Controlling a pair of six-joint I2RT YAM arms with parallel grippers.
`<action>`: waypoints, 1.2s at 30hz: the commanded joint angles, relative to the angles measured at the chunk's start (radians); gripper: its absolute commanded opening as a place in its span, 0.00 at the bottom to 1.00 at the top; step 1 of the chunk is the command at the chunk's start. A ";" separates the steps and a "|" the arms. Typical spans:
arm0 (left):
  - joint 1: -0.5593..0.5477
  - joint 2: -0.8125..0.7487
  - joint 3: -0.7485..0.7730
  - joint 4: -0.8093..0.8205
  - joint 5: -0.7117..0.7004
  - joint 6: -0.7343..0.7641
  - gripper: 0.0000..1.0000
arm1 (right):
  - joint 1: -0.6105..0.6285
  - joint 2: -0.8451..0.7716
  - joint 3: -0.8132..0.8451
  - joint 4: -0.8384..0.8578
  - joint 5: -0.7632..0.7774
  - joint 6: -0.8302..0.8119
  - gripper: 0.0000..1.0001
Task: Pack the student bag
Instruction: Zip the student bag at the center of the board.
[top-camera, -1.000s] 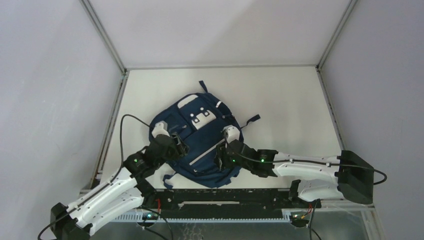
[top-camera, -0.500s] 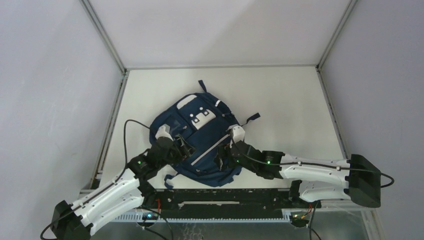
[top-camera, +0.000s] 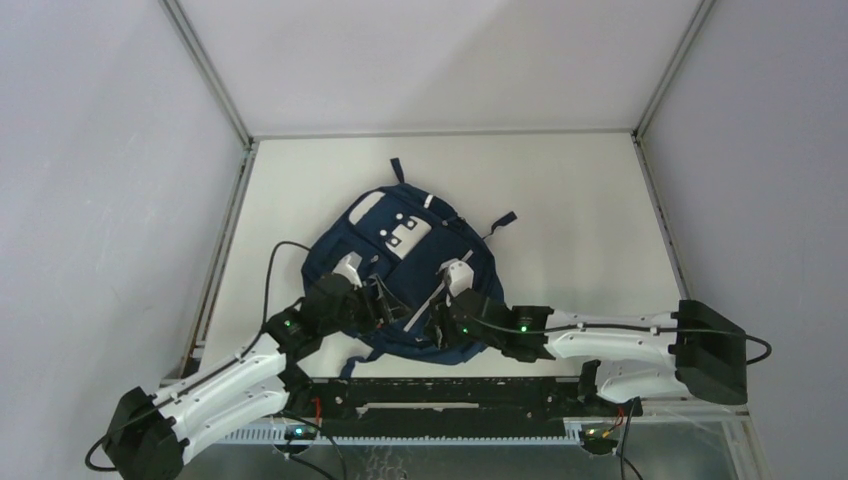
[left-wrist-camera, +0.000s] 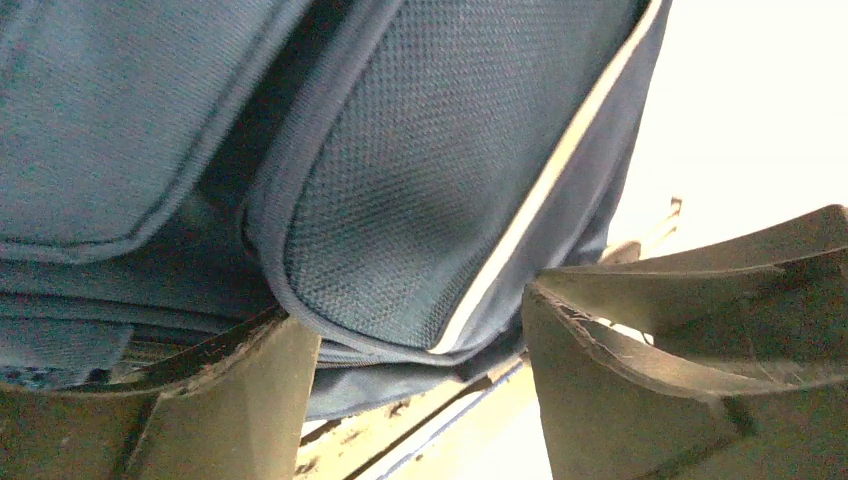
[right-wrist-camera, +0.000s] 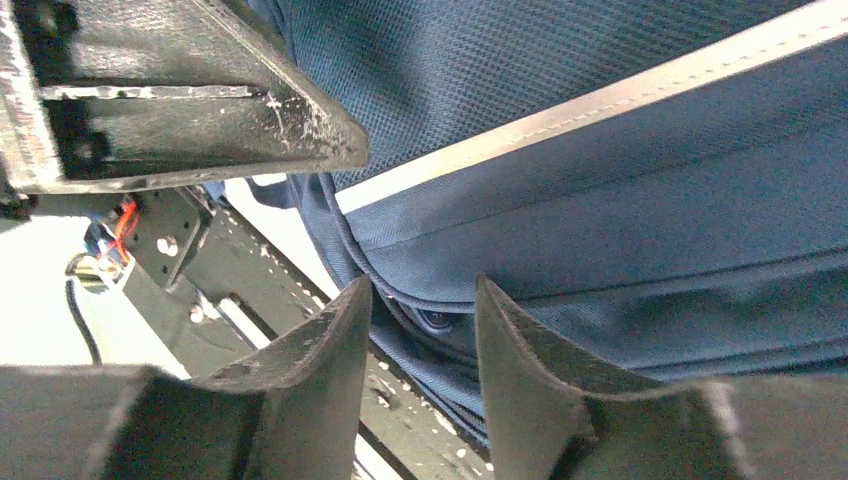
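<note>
The student bag (top-camera: 400, 250), navy blue with white patches, lies flat in the middle of the table, its top pointing away from me. My left gripper (top-camera: 376, 300) is at the bag's near left part. In the left wrist view it (left-wrist-camera: 415, 308) stands open, and the bag's rounded lower edge (left-wrist-camera: 400, 200) with its white stripe (left-wrist-camera: 540, 200) sits between the fingers. My right gripper (top-camera: 440, 318) is at the near right part. It (right-wrist-camera: 422, 288) is open a little, with the bag's seam and a zipper (right-wrist-camera: 437, 320) between the tips.
A black rail (top-camera: 450, 395) runs along the near table edge, just under the bag's bottom. A dark strap (top-camera: 500, 220) sticks out at the bag's right and a loop (top-camera: 397, 168) at its top. Walls and metal posts enclose the table. The other arm's dark finger (right-wrist-camera: 180, 110) is close by.
The bag has turned and shifted away from the rail. The left gripper has moved inward towards the right one at its near end. The right jaws widened, then narrowed.
</note>
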 joint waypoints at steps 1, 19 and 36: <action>-0.014 0.012 -0.036 0.015 0.167 0.008 0.78 | 0.012 0.057 -0.004 0.083 -0.098 -0.067 0.44; -0.028 0.112 0.022 0.023 0.208 0.013 0.56 | 0.068 -0.061 -0.039 -0.041 0.042 -0.049 0.48; -0.031 -0.090 0.038 0.048 0.065 0.018 0.00 | -0.027 -0.061 -0.043 0.039 -0.154 -0.176 0.53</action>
